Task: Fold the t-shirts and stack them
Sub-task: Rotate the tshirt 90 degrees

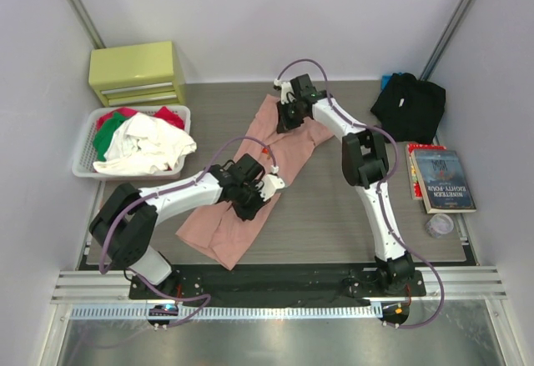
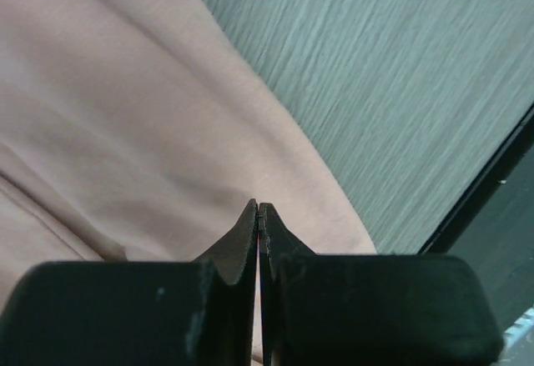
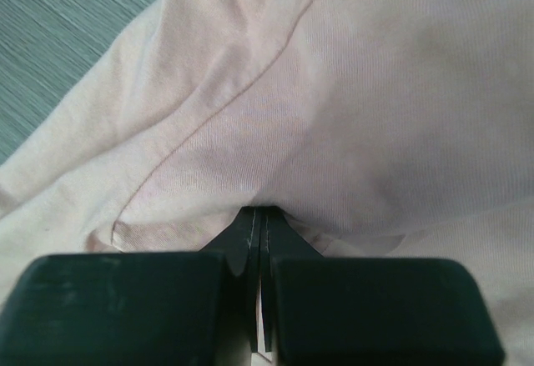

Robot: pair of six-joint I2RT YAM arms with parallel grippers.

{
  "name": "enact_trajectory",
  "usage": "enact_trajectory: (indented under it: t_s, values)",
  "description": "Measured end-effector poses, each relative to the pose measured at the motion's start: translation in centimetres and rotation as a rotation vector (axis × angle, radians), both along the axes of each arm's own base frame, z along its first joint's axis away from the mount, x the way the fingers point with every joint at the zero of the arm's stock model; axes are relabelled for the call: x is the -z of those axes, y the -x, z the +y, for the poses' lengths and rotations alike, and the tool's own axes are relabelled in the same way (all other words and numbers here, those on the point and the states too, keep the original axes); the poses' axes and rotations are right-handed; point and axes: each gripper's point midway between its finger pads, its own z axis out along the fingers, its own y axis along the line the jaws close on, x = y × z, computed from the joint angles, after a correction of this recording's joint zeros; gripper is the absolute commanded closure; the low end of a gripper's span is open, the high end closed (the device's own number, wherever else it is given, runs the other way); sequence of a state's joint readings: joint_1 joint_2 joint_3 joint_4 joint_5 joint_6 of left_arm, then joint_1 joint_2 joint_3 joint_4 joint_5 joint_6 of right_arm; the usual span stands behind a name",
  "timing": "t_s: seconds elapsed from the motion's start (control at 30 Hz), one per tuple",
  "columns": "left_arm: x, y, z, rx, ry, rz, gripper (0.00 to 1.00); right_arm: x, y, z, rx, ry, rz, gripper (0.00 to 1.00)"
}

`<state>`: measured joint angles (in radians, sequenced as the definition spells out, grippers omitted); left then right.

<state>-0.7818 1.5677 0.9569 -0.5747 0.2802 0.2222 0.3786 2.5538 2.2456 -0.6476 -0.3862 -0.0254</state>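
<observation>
1. Middle of the top view: big soft salmon-pink t-shirt (image 1: 221, 228), lying slanted and crumpled on the grey wood-look table (image 1: 334, 216), from upper middle down to lower left.
2. Upper right of that view: soft black t-shirt (image 1: 410, 106) in a heap, well apart from the pink one.
3. Left gripper (image 2: 259, 208): clenched tight, low on the pink cloth near its right edge, nothing pinched between the fingers.
4. Right gripper (image 3: 261, 210): clenched tight too, at the pink shirt's upper end, a fold of cloth bunched up at the tips.
5. Left side of the top view: white plastic basket (image 1: 83, 153) full of white, red and green clothes, just below a yellow-green metal drawer box (image 1: 138, 72).
6. Right side: blue-grey book (image 1: 445, 181) flat on the table, just below the black heap.
</observation>
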Motion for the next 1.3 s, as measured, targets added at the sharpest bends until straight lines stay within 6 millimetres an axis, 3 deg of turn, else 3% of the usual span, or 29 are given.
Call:
enact_trajectory:
  t_s: [0.2,0.3,0.37,0.63,0.7,0.8,0.87,0.93,1.0,1.07,1.17,1.3]
  values:
    - [0.9,-0.5,1.1,-0.006,-0.048,-0.04,1.0,-0.9,1.5,-2.2,0.041,0.079,-0.042,0.99]
    - [0.9,-0.8,1.2,-0.009,-0.056,-0.055,1.0,-2.8,2.6,-3.1,0.056,0.098,-0.058,0.99]
    - [0.9,-1.0,1.3,-0.014,-0.063,-0.066,1.0,-5.2,3.8,-3.9,0.063,0.098,-0.083,0.99]
    - [-1.5,-2.7,1.2,-0.039,-0.028,-0.184,1.0,-18.1,12.5,-5.3,-0.041,-0.002,-0.279,0.99]
    - [-2.6,-3.6,1.5,-0.049,-0.02,-0.243,1.0,-19.5,15.4,-5.5,-0.099,-0.028,-0.296,0.99]
    - [-4.2,-5.2,2.4,-0.089,0.002,-0.296,1.0,-19.0,19.8,-6.8,-0.154,-0.022,-0.267,0.99]
    - [-6.1,-7.3,3.8,-0.16,0.026,-0.342,1.0,-18.2,22.3,-8.1,-0.175,0.002,-0.249,0.99]
    - [-9.7,-10.1,6.3,-0.279,0.079,-0.424,1.0,-17.9,24.4,-9.4,-0.188,0.029,-0.255,0.99]
    - [-14.8,-12.7,9.9,-0.416,0.132,-0.557,1.0,-18.3,26.1,-10.7,-0.196,0.054,-0.297,0.99]
    - [-20.1,-14.0,13.4,-0.533,0.173,-0.705,1.0,-18.6,27.0,-11.2,-0.205,0.059,-0.328,0.99]
    - [-25.9,-13.1,17.9,-0.666,0.208,-0.883,1.0,-17.3,27.8,-11.1,-0.23,0.044,-0.301,0.99]
    - [-28.4,-11.0,21.7,-0.782,0.194,-0.983,1.0,-14.1,27.9,-10.0,-0.272,0.034,-0.189,0.99]
